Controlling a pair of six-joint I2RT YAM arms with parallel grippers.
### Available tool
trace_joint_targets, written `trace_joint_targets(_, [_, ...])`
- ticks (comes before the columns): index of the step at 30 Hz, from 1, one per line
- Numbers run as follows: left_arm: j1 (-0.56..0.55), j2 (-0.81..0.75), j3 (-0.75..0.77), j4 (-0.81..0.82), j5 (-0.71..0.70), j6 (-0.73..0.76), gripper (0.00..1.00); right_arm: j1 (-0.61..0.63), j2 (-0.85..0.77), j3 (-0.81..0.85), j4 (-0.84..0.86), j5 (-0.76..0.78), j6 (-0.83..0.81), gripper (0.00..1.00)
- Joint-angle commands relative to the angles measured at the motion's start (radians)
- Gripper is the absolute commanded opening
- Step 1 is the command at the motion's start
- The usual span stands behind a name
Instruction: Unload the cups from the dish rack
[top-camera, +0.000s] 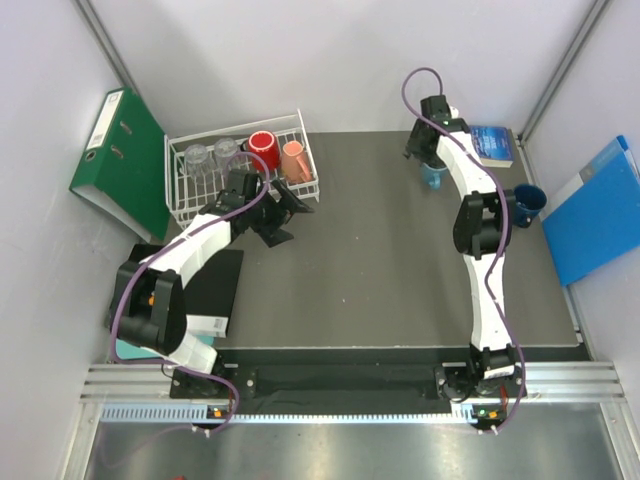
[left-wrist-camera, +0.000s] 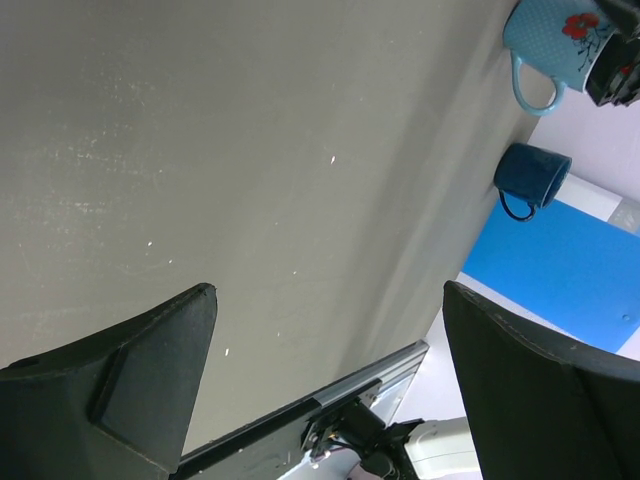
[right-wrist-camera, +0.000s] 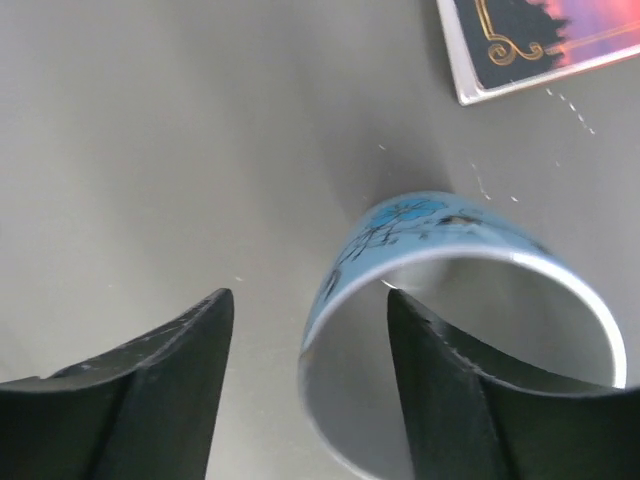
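The white wire dish rack (top-camera: 180, 205) stands at the back left. It holds two clear glass tumblers (top-camera: 197, 157), a red mug (top-camera: 262, 146) and an orange mug (top-camera: 294, 157). My left gripper (top-camera: 290, 218) is open and empty just off the rack's front right corner; in the left wrist view it (left-wrist-camera: 328, 290) frames bare table. A light blue mug (top-camera: 434, 176) stands on the table at the back right. My right gripper (top-camera: 431, 158) is open right above it. In the right wrist view (right-wrist-camera: 308, 295) one finger is inside the mug (right-wrist-camera: 420, 225) and one outside. A dark blue mug (top-camera: 528, 203) stands at the right edge.
A green binder (top-camera: 125, 160) leans on the left wall beside the rack. A blue folder (top-camera: 595, 215) leans on the right wall. A book (top-camera: 492, 145) lies at the back right beside the light blue mug. A black pad (top-camera: 215, 285) lies near my left arm.
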Motion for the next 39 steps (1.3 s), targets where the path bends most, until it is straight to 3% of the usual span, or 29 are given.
trace_joint_targets(1, [-0.002, -0.026, 0.026, 0.038, 0.027, 0.039, 0.99, 0.005, -0.143, 0.024, 0.102, -0.049, 0.040, 0.67])
trace_joint_targets(8, [-0.004, -0.060, 0.020, 0.044, 0.008, 0.098, 0.99, 0.022, -0.293, -0.041, 0.242, -0.098, 0.083, 0.74])
trace_joint_targets(13, [-0.004, -0.071, 0.035, 0.041, -0.050, 0.129, 0.99, 0.034, -0.411, -0.073, 0.250, -0.148, 0.085, 0.79])
trace_joint_targets(15, [-0.002, -0.069, 0.069, 0.035, -0.093, 0.163, 0.99, 0.068, -0.506, -0.142, 0.286, -0.161, 0.059, 0.82])
trace_joint_targets(16, [-0.004, -0.068, 0.087, 0.028, -0.145, 0.207, 0.99, 0.085, -0.543, -0.236, 0.302, -0.162, 0.044, 0.92])
trace_joint_targets(19, [-0.004, -0.034, 0.173, 0.035, -0.258, 0.316, 0.99, 0.171, -0.693, -0.469, 0.404, -0.159, -0.041, 1.00])
trace_joint_targets(23, [-0.007, 0.096, 0.405, -0.019, -0.485, 0.459, 0.99, 0.254, -0.857, -0.740, 0.527, -0.151, -0.078, 1.00])
trace_joint_targets(28, [-0.007, 0.270, 0.572, -0.033, -0.538, 0.543, 0.99, 0.295, -1.025, -0.956, 0.616, -0.178, -0.068, 0.99])
trace_joint_targets(33, [-0.007, 0.375, 0.591, 0.054, -0.568, 0.519, 0.99, 0.315, -1.138, -1.038, 0.627, -0.224, -0.050, 1.00])
trace_joint_targets(39, [-0.024, 0.498, 0.696, 0.041, -0.587, 0.502, 0.99, 0.317, -1.259, -1.102, 0.615, -0.240, -0.042, 1.00])
